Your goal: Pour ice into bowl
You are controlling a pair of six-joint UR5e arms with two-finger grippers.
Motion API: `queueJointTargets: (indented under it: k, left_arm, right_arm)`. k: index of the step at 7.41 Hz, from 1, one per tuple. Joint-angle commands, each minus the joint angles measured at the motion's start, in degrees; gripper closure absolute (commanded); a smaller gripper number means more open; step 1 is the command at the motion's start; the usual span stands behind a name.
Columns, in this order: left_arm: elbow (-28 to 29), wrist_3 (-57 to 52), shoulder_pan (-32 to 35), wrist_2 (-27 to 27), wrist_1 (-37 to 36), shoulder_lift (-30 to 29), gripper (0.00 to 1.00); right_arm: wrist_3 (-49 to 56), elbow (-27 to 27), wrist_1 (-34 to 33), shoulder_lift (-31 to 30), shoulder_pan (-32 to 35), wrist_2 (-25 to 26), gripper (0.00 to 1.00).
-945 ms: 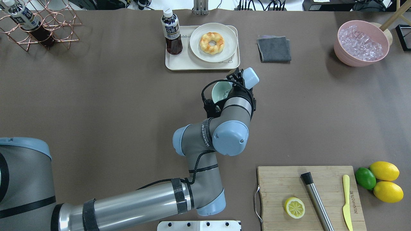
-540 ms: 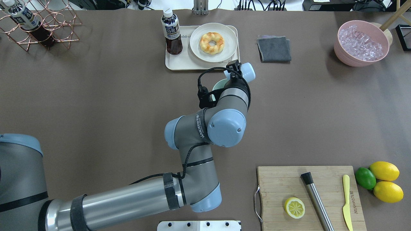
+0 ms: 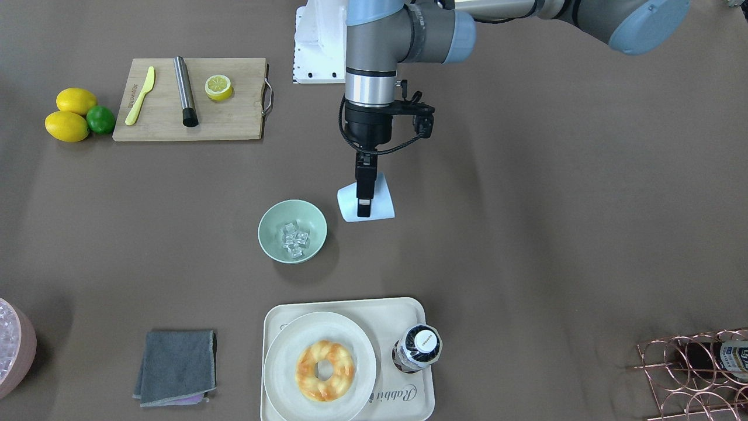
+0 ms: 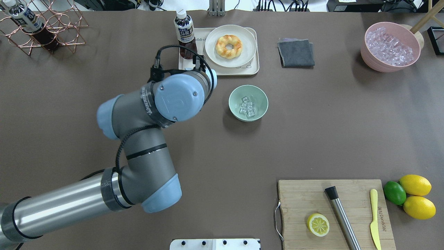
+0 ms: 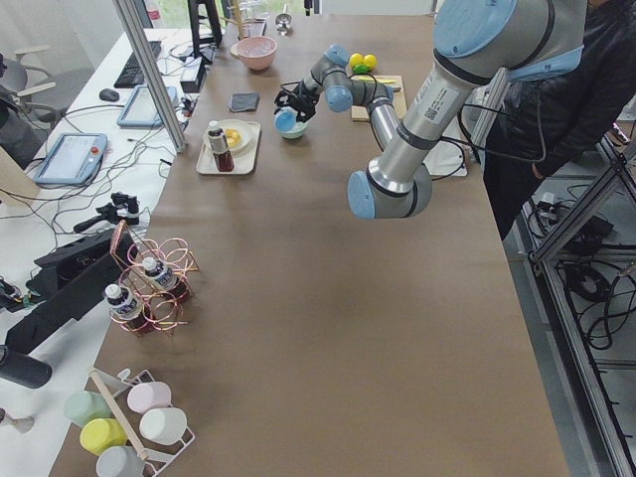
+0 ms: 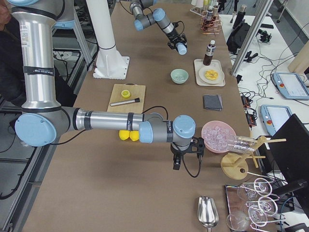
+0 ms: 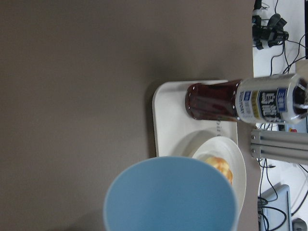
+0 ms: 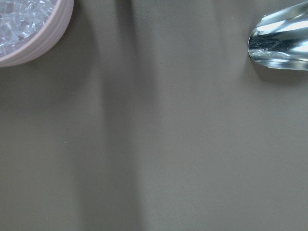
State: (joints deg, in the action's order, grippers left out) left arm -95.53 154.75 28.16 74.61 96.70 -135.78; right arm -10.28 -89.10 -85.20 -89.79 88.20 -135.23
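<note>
The big grey-and-blue left arm (image 4: 173,100) hangs over mid-table, its wrist just short of the cream rectangular tray (image 4: 222,71) and the tall dark drink bottle (image 4: 185,38). One careless swing could topple that bottle. The round mint-green bowl (image 4: 258,97) sits beside the arm with the small clear ice cubes (image 4: 248,106) inside, so a passing elbow could scatter them. The left gripper (image 3: 363,202) is clamped on the light blue plastic cup (image 3: 381,210), which could roll if released tilted. As for the right gripper (image 6: 176,164), it is wide open.
</note>
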Motion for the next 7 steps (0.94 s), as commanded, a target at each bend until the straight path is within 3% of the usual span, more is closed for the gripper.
queueJointTargets:
  k: [1,3,5,7]
  left_arm:
    - [-5.3,-10.0,5.4,4.6,-13.4,3.0,0.60]
    - [-8.4,-14.9,5.9,4.1,-24.3,9.8,0.60]
    - [-9.0,-20.4,7.5,-0.1,-35.1,12.3,0.60]
    - [-10.1,-24.4,9.5,-4.5,-38.0,19.1,0.60]
  right_arm:
    - [0.0,0.0,0.0,-0.3,0.0,0.0,0.01]
    - [0.0,-0.1,0.0,-0.4,0.0,0.0,0.01]
    - [0.0,-0.1,-0.1,0.0,0.0,0.1,0.01]
    - [0.0,-0.1,-0.1,0.1,0.0,0.1,0.01]
